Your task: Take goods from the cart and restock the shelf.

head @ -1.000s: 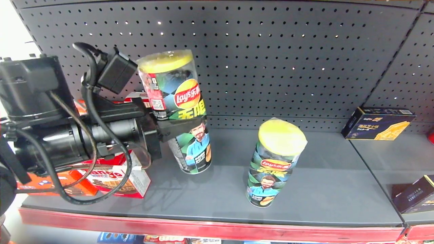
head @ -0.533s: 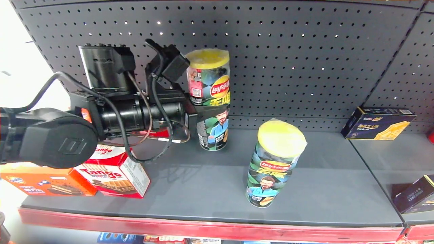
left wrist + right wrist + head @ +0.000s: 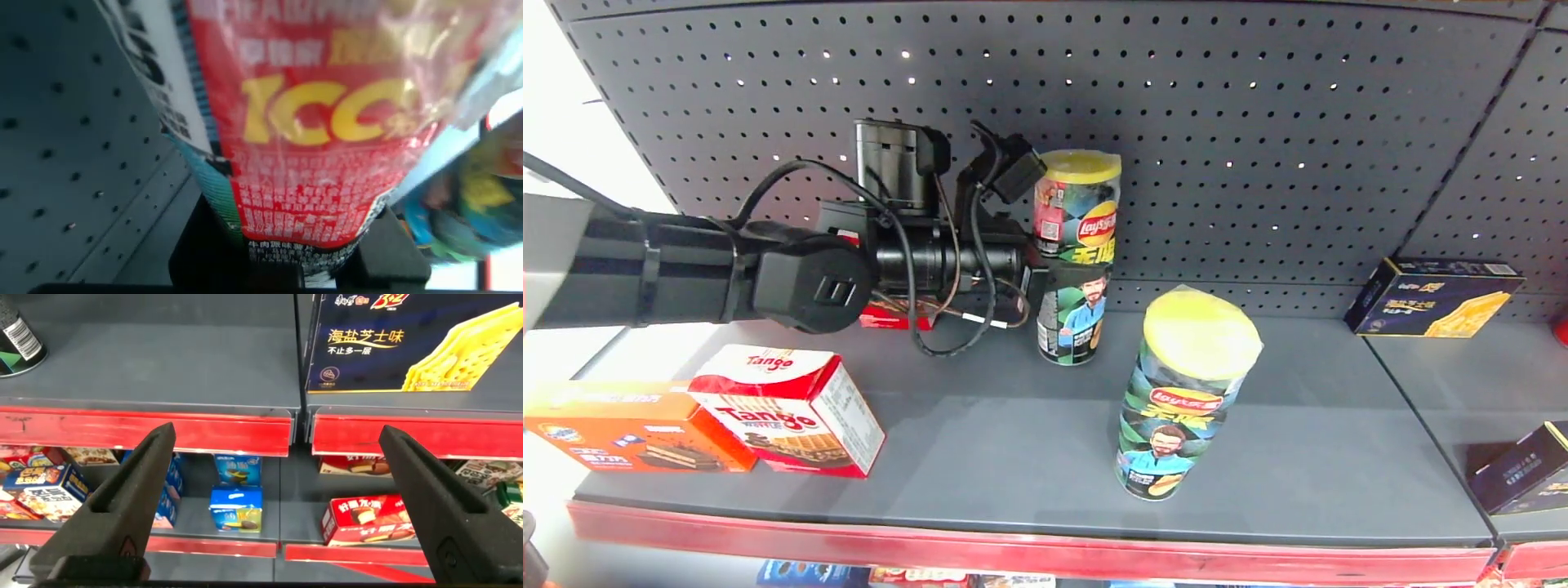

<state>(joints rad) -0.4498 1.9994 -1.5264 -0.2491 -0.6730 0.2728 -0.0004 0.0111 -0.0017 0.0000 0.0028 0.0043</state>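
A tall chips can (image 3: 1076, 245) with a yellow lid stands upright at the back of the grey shelf (image 3: 1307, 457), close to the pegboard. My left gripper (image 3: 1068, 273) is shut on its middle from the left. Its base is at or just above the shelf surface. In the left wrist view the can's red label (image 3: 310, 139) is up close between my left gripper's (image 3: 302, 253) black fingers (image 3: 208, 245). A second, matching can (image 3: 1184, 392) stands free nearer the front, to the right. My right gripper (image 3: 282, 510) hangs open and empty below the shelf's red front edge (image 3: 204, 429).
A red and white wafer box (image 3: 792, 408) and an orange box (image 3: 629, 429) sit at the shelf's front left. A dark blue box (image 3: 1433, 298) lies at the back right, another dark box (image 3: 1519, 465) at the front right. Lower shelves (image 3: 237, 498) hold packaged goods.
My left arm has carried the can rightward and deeper, from the front left to the pegboard, and it now stands more upright. The free can has not moved.
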